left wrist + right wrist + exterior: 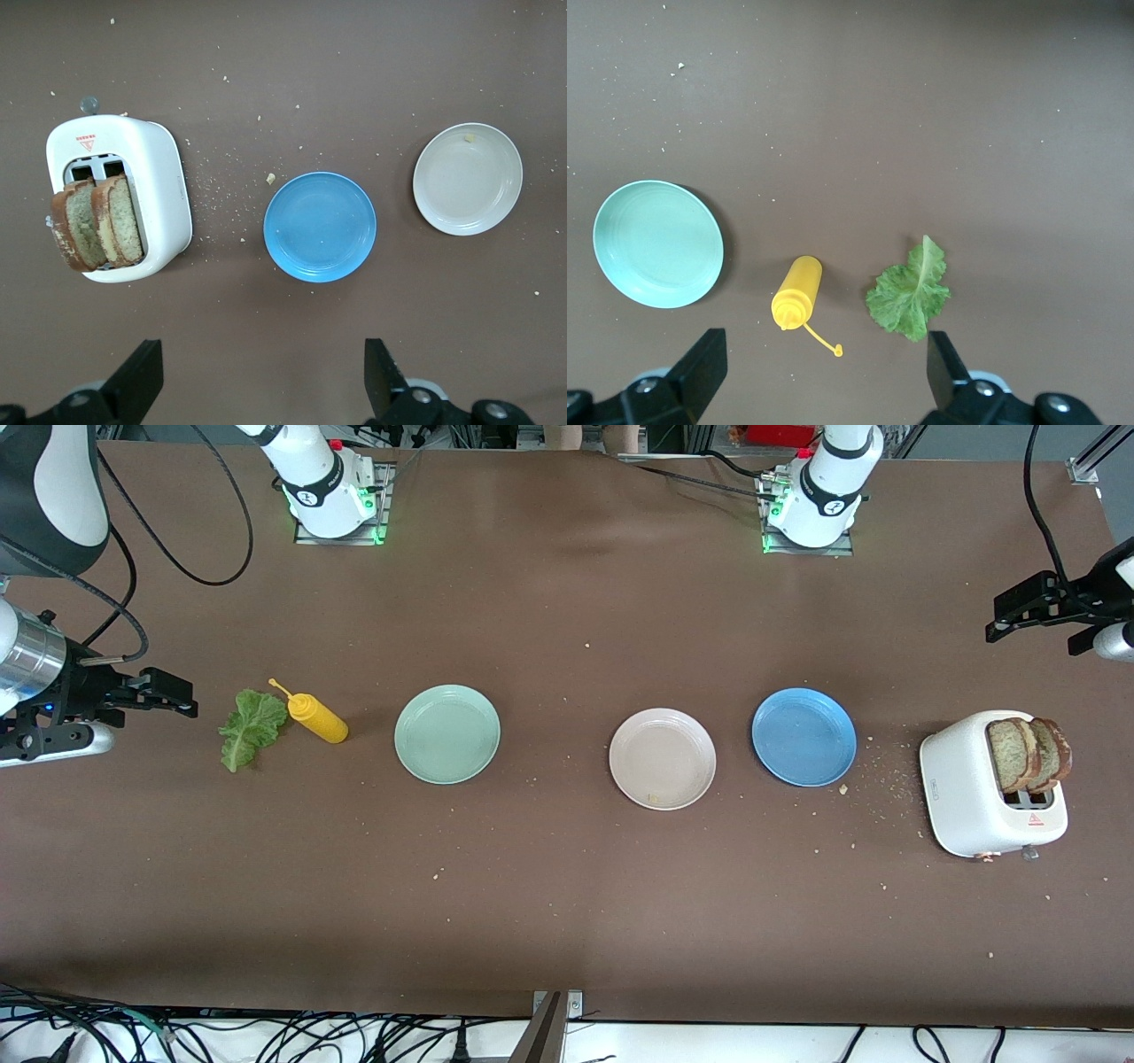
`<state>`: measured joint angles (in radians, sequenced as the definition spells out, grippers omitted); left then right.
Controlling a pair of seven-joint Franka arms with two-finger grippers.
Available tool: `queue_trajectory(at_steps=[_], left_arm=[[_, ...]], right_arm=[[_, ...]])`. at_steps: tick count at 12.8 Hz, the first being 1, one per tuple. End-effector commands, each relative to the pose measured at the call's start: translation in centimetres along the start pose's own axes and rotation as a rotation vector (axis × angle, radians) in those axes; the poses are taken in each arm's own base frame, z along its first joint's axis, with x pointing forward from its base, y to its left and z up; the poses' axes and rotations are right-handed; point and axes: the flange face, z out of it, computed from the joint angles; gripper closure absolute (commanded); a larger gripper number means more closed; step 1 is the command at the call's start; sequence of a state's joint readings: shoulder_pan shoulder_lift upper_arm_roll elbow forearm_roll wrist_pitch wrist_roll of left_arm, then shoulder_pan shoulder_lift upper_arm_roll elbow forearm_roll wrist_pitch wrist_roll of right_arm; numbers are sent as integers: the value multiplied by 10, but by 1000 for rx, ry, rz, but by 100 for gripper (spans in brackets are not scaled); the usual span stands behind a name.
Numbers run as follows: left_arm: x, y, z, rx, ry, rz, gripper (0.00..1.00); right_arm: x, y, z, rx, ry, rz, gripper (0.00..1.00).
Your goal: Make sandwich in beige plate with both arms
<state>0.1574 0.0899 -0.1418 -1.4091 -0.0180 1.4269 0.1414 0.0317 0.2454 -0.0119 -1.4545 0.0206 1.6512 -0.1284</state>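
Front view first: the beige plate (662,759) sits bare near the middle of the brown table (567,895), between the mint green plate (447,733) and the blue plate (803,736), close beside the blue one. Two bread slices (1029,755) stand upright in the slots of the white toaster (974,802) at my left arm's end of the table. At my right arm's end lie the lettuce leaf (250,727) and the yellow squeeze bottle (316,716) on its side, touching or nearly touching each other. My left gripper (1019,613) hangs in the air over the toaster's end of the table, and my right gripper (168,693) hangs just beside the lettuce. Left wrist view: my fingers (137,376) are spread wide, holding nothing, above the toaster (159,190), bread slices (96,226), blue plate (320,227) and beige plate (467,179). Right wrist view: these fingers (700,365) are also spread and empty, above the bottle (796,292), the lettuce (910,294) and the mint plate (657,243).
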Motion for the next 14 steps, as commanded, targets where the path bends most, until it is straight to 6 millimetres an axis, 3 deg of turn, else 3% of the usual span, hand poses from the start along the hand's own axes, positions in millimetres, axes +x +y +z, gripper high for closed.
queue_trajectory(at_steps=[1,2,5,14], left_arm=[[7,-1,-5,10,20,14,0],[10,-5,-5,58,35,8,0],[30,-13,20,56,10,3,0],[38,0,20,55,18,27,0]], right_arm=[[1,-2,-2,-6,6,-9,0],[2,-2,-1,-6,5,-7,0],[1,-3,-2,-3,7,-5,0],[2,-2,-1,0,6,-4,0]])
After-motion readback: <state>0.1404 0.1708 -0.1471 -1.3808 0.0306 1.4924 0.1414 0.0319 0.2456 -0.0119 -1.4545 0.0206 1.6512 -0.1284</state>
